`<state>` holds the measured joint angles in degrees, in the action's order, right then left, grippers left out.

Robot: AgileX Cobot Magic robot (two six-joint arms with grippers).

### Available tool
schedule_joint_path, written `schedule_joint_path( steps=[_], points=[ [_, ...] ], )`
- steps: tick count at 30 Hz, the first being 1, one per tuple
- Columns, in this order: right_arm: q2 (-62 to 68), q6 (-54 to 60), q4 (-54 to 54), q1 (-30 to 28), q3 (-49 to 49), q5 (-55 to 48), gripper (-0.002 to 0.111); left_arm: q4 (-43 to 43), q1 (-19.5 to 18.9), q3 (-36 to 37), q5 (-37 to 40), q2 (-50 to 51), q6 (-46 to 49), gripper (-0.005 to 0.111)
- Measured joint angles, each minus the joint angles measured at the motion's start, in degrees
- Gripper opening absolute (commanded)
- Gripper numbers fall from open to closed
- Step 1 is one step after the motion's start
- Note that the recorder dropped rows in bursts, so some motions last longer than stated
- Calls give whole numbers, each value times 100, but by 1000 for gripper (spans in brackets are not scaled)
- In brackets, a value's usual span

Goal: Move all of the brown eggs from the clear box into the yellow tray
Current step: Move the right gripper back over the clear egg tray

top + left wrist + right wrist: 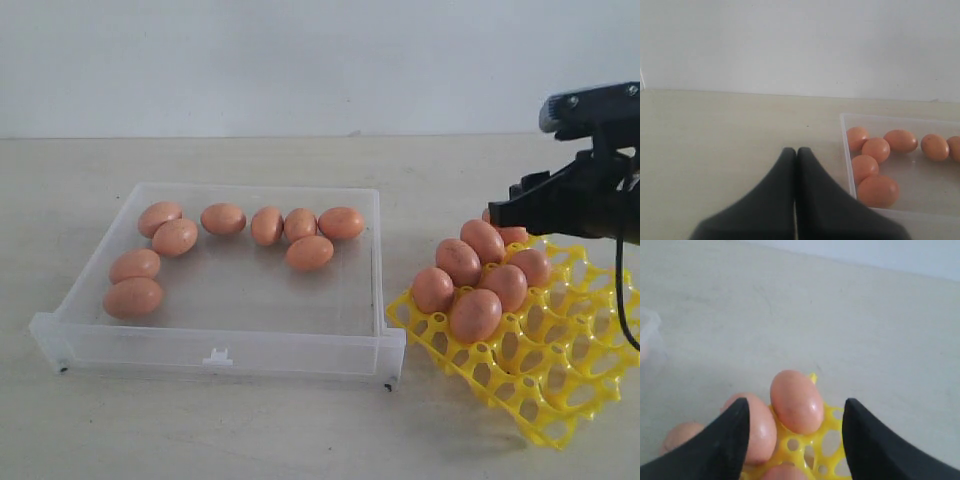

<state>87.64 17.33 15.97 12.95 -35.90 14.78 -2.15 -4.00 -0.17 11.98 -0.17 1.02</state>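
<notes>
1. Looks like the release end of one placing run: right gripper (796,400) poised over the far corner of the yellow tray (560,400), jaws wide apart and gripping nothing.
2. Framed between those jaws: one of the brown eggs (796,402), seated in a tray cup and, judging by the right wrist view, clear of both fingers.
3. Left gripper (796,150) parked over the table (715,150) just beside the clear box (220,352), jaws pressed together, empty.
4. Roughly halfway through, by the count: about seven eggs packed close in the tray's far-left cups, nine lying loose in the box, most along its back wall and four at the left side.
5. Next move probably calls for a straight lift off the tray without nudging the seated egg, then a reach across to the box for another egg.
6. Eggs: smooth, reddish-brown, oval and alike in size; likely to roll on the flat box floor, so worth a centred, gentle closing.
7. Tray: bright yellow open lattice, many cups free toward the front and right.
</notes>
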Motion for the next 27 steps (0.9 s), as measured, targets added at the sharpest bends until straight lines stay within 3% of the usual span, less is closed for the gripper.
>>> schedule_joint_path(
  steps=[5, 8, 10, 15, 21, 27],
  points=[
    [-841, 0, 78, 194, -416, -981, 54, 0, 0, 0, 0, 0, 0, -4],
    [-826, 0, 65, 701, -1118, -1807, 54, 0, 0, 0, 0, 0, 0, -4],
    [-561, 0, 41, 1356, -1866, -2495, 54, 0, 0, 0, 0, 0, 0, -4],
    [1258, -231, -820, 2494, -4357, -4449, 54, 0, 0, 0, 0, 0, 0, -4],
    [3068, -1078, -1916, 2785, -6732, -5618, 54, 0, 0, 0, 0, 0, 0, -4],
    [4196, 371, -2426, 3278, -8042, -6315, 54, 0, 0, 0, 0, 0, 0, -4]
  ],
)
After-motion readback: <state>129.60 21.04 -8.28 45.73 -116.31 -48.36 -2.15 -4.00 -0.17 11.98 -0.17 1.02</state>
